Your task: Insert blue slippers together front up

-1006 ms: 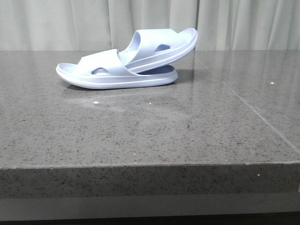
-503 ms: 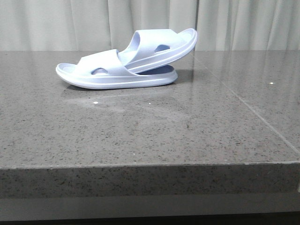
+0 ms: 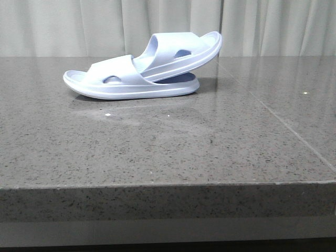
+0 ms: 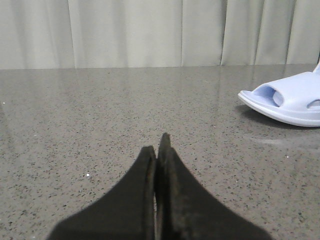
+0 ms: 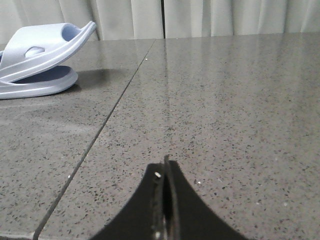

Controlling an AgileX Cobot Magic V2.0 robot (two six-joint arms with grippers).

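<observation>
The blue slippers (image 3: 142, 68) lay nested toward the desk's (image 3: 157, 152) far edge in the front view, one tilted through the other's strap, insertion seemingly complete. In the wrist views, the left gripper (image 4: 159, 150) and right gripper (image 5: 165, 172) sat closed, empty, well apart; retreat seemed all that remained.

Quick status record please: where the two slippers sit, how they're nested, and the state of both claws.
lower slipper: flat on the grey stone table, sole down, toe to the robot's left
upper slipper: heel pushed under the lower one's strap, front end tilted up to the right
contact: the two touch, nested
left claw: shut, empty, low over the table, apart from the slippers
right claw: shut, empty, low over the table, apart from the slippers
backdrop: pale curtain
</observation>
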